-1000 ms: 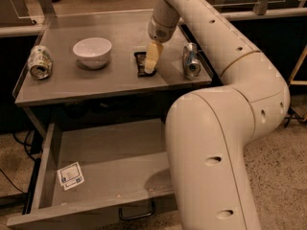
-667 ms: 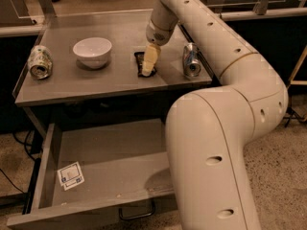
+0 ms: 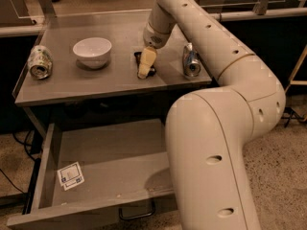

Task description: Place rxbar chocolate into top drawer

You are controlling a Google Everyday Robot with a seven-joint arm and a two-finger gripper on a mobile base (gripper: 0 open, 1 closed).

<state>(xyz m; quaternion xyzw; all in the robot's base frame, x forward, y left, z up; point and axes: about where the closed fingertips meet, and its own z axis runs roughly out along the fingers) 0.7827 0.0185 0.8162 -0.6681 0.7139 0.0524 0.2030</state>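
The rxbar chocolate [image 3: 140, 56] is a dark flat bar lying on the grey tabletop, between the white bowl and the right can. My gripper [image 3: 145, 65] reaches down from the long white arm and sits right on the bar, covering most of it. Only dark edges of the bar show around the gripper. The top drawer [image 3: 110, 152] is pulled open below the table. It holds only a small white sticker [image 3: 70, 175] at its left, and its dark wire handle [image 3: 136, 212] is on the front.
A white bowl [image 3: 92, 51] stands left of the bar. One white and green can [image 3: 39, 61] lies at the table's left edge, a silver one lies just right of the gripper. My arm's big white links [image 3: 211, 166] cover the drawer's right side.
The gripper has come down and slightly to the left onto the bar. The bar, the cans, the bowl and the drawer have not moved.
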